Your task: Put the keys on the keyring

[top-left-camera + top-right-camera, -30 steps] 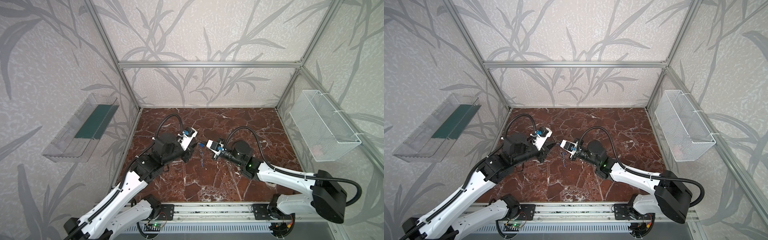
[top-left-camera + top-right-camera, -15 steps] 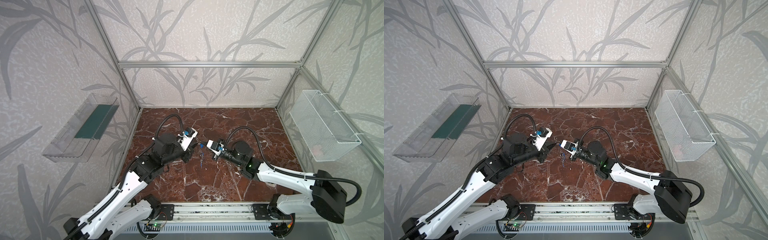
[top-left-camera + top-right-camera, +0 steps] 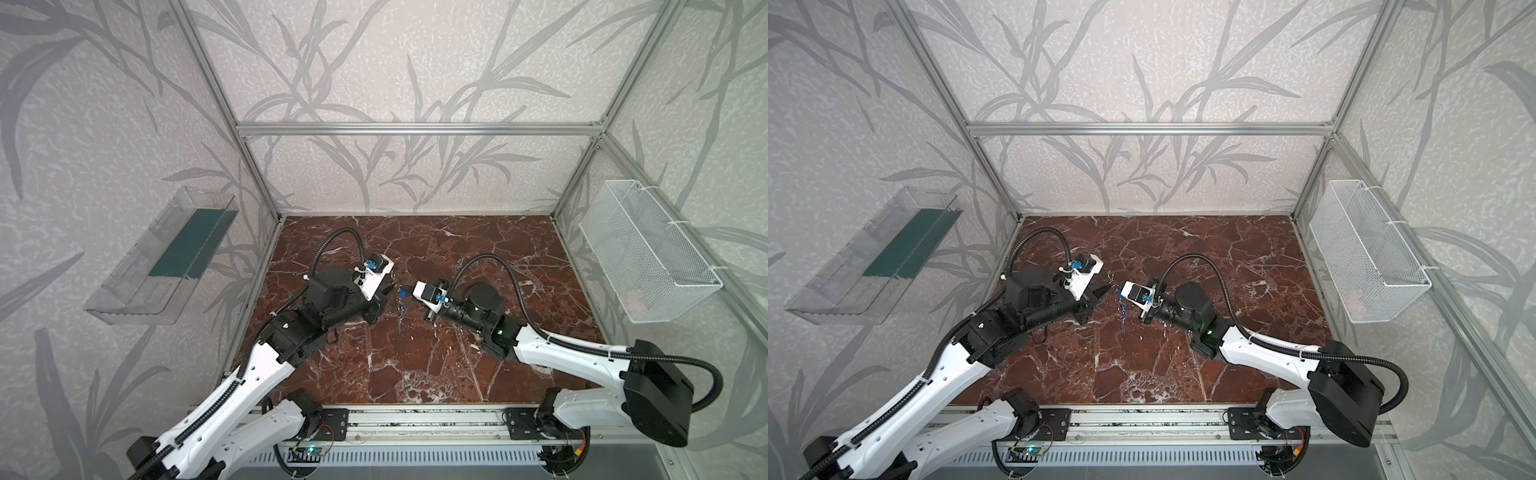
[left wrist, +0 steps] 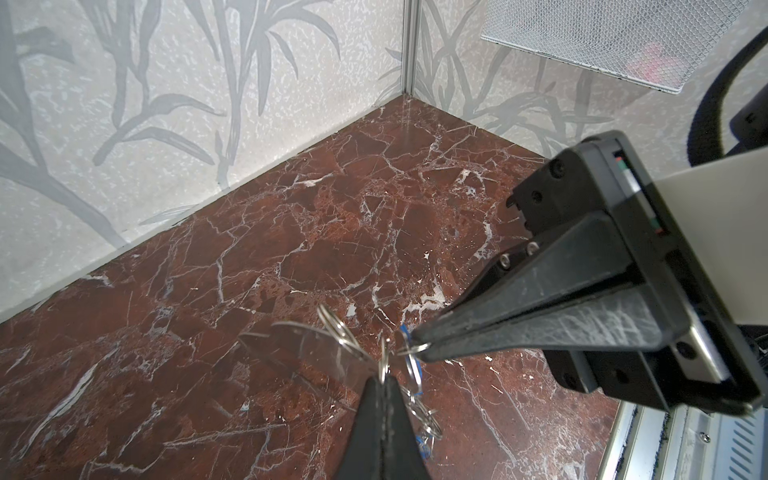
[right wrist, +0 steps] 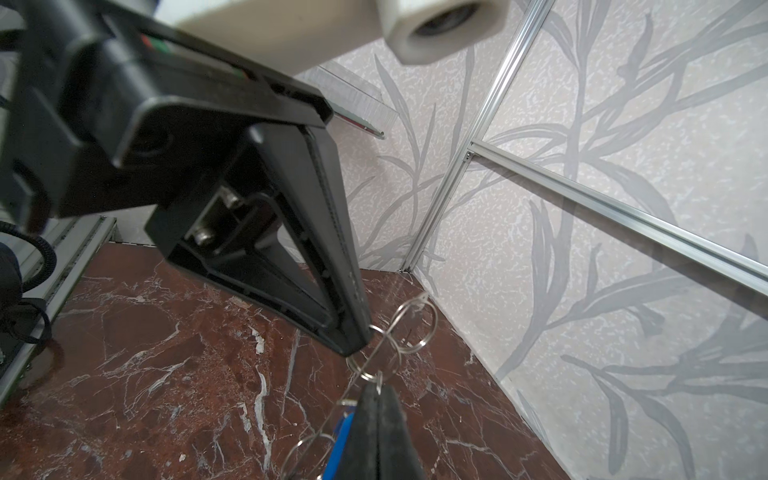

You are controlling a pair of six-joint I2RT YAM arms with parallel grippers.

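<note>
Up in mid-air sits the flat grey metal keyring plate (image 4: 307,351), tilted and blurred close to the lens, and seen almost edge-on in the right wrist view. Silver split rings (image 4: 337,328) loop at its edge. The left gripper (image 4: 383,376) has that ringed edge pinched tight. Below dangle the small silver keys with blue plastic tags (image 4: 415,390), strung loosely and hanging free in both top views. The right gripper (image 4: 415,345) nips one tiny ring of theirs.
</note>
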